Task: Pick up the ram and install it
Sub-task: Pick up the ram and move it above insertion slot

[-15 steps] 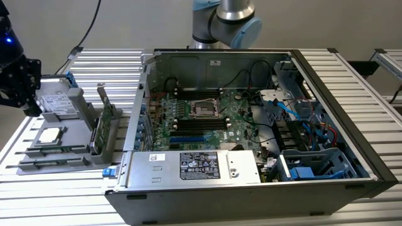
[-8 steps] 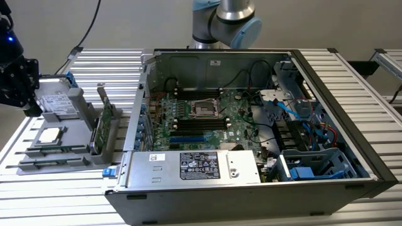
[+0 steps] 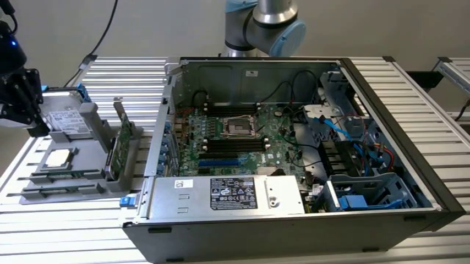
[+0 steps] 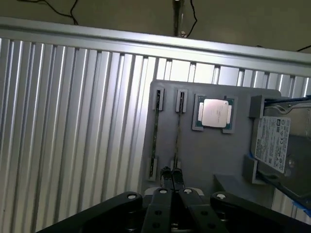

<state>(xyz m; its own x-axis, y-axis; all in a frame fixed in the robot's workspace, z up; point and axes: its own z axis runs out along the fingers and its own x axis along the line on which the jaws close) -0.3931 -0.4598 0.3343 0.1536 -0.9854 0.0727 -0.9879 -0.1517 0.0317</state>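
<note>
We see the fingers [image 4: 166, 178] pressed together with nothing between them, hanging over the grey tray [image 4: 204, 160] on the surface [image 4: 73, 121]. The ram [image 4: 178, 138] stands on its edge in a tray slot, close to the fingertips, with a second thin stick [image 4: 156, 131] just beside it. A silver chip [image 4: 214, 112] and a hard drive [image 4: 274, 145] sit in the tray too. The open computer case [image 3: 294, 242] is well apart, at the exterior view's right

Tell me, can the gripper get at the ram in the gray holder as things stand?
Probably yes. The gripper hangs close above the ram, which stands on edge in the gray holder, with nothing between them. Yet the gripper is shut, so it could not take it like this.
</note>
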